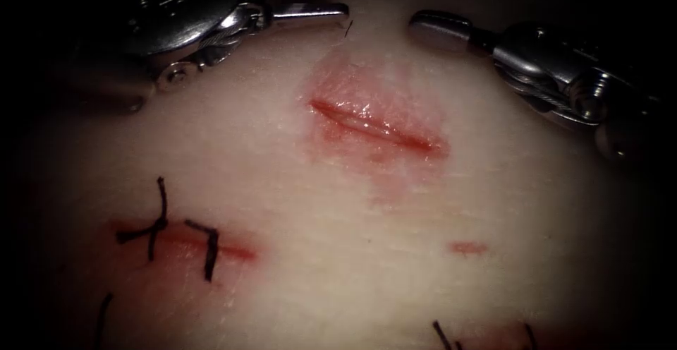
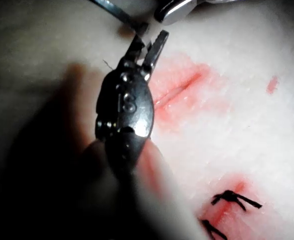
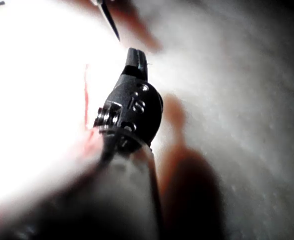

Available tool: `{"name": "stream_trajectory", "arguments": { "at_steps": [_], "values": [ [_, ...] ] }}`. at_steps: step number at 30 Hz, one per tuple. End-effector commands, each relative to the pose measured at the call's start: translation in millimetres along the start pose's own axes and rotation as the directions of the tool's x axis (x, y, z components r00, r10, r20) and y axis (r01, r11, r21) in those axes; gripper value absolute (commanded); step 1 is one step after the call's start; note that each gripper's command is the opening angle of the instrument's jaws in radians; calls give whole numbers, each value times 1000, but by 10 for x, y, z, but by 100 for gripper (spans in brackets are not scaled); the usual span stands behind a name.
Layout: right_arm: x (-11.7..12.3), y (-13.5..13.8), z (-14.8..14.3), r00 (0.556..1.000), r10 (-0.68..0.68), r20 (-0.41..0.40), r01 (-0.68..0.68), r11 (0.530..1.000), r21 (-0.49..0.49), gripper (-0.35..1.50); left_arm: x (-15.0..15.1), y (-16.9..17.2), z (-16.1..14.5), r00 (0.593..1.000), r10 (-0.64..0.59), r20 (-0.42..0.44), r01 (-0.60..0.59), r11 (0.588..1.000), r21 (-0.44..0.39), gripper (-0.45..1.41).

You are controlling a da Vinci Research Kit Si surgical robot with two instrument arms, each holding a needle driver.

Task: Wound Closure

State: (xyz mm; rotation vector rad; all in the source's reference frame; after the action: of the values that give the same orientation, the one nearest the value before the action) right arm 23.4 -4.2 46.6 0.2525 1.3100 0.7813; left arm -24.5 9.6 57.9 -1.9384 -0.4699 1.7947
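- Your left tool (image 1: 345,1) lies at the upper left of the endoscope frame, above the tissue (image 1: 338,216); its jaws stand slightly spread with the needle between them. In the left wrist view the same tool (image 2: 149,42) shows its two jaws parted, tips apart.
- Your right tool (image 1: 423,25) enters from the upper right of the endoscope frame; its jaws are pressed together and hold nothing. In the right wrist view this tool (image 3: 137,57) shows one closed, dark tip.
- The cut (image 1: 374,125) runs slantwise in the upper middle of the endoscope frame, between the two tools and below them, open and unstitched, ringed by red fluid (image 1: 395,170).
- A short thread end (image 1: 348,28) stands on the tissue just beside the left tool's tip.
- A second cut (image 1: 233,250) at lower left carries two dark stitches (image 1: 161,224), their ends cut short.
- More cut thread ends (image 1: 443,336) show at the lower edge, right of middle.
- A small red mark (image 1: 469,248) lies at lower right of the open cut.
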Motion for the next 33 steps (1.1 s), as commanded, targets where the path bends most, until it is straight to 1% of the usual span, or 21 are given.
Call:
{"name": "stream_trajectory", "arguments": {
  "at_steps": [1,2,3,4,5,6,8,11,13,14,16,18,20,21,24,26,27,28,29,31,33],
  "values": [
    [2,2,9,1000,-1,-3,1,1000,2,-10,-6,-4,6,1000,-1,0,1,1000,-9,-45],
    [3,3,6,1000,0,-2,0,1000,5,-10,-18,6,9,998,-67,-9,66,992,-105,-45],
    [4,4,5,1000,0,-1,0,1000,7,-10,-23,10,11,996,-92,-12,89,985,-151,-45],
    [4,4,5,1000,0,-1,0,1000,7,-10,-23,10,11,996,-92,-12,89,985,-151,-45],
    [4,4,3,1000,1,-1,-1,1000,9,-11,-29,16,13,994,-111,-14,106,972,-210,-45],
    [5,5,2,1000,1,3,-2,999,43,-11,-39,30,17,985,-170,-25,152,929,-339,-45],
    [5,5,4,1000,2,14,-3,993,121,-18,-45,43,20,962,-268,-46,217,860,-462,-45],
    [4,2,7,1000,1,22,-5,982,188,-25,-45,53,23,943,-325,-76,259,857,-446,-45],
    [3,-2,12,999,33,21,-37,972,232,-5,-39,69,27,917,-390,-90,321,852,-414,-45],
    [3,-2,12,999,33,21,-37,972,232,-5,-39,69,27,917,-390,-90,321,852,-414,-45],
    [1,-10,19,983,184,13,-180,940,290,26,-33,80,30,900,-428,-85,361,839,-408,-45],
    [-2,-20,25,950,313,-6,-290,888,356,27,-33,85,33,899,-430,-85,362,837,-410,-45],
    [-2,-30,32,901,433,11,-400,821,408,59,-37,87,33,901,-427,-76,360,834,-417,-45],
    [-2,-34,36,882,471,20,-433,794,426,88,-40,88,33,902,-427,-65,362,830,-425,-45],
    [1,-44,46,859,511,25,-463,755,465,114,-47,90,33,907,-419,-45,358,823,-441,-45],
    [4,-52,55,825,563,41,-507,707,494,121,-56,91,33,913,-408,-21,354,815,-459,-45],
    [7,-60,62,784,618,60,-550,647,528,119,-62,92,33,916,-400,-4,351,809,-472,-45],
    [8,-63,64,762,644,65,-573,623,532,119,-65,92,33,918,-396,3,349,806,-478,-45],
    [8,-63,64,762,644,65,-573,623,532,119,-65,92,33,918,-396,3,349,806,-478,-45],
    [13,-68,69,701,708,87,-632,560,535,126,-70,94,33,920,-390,21,350,798,-491,-45],
    [16,-68,70,672,734,98,-658,532,533,126,-70,94,33,921,-390,26,350,795,-494,-45]
  ]
}}
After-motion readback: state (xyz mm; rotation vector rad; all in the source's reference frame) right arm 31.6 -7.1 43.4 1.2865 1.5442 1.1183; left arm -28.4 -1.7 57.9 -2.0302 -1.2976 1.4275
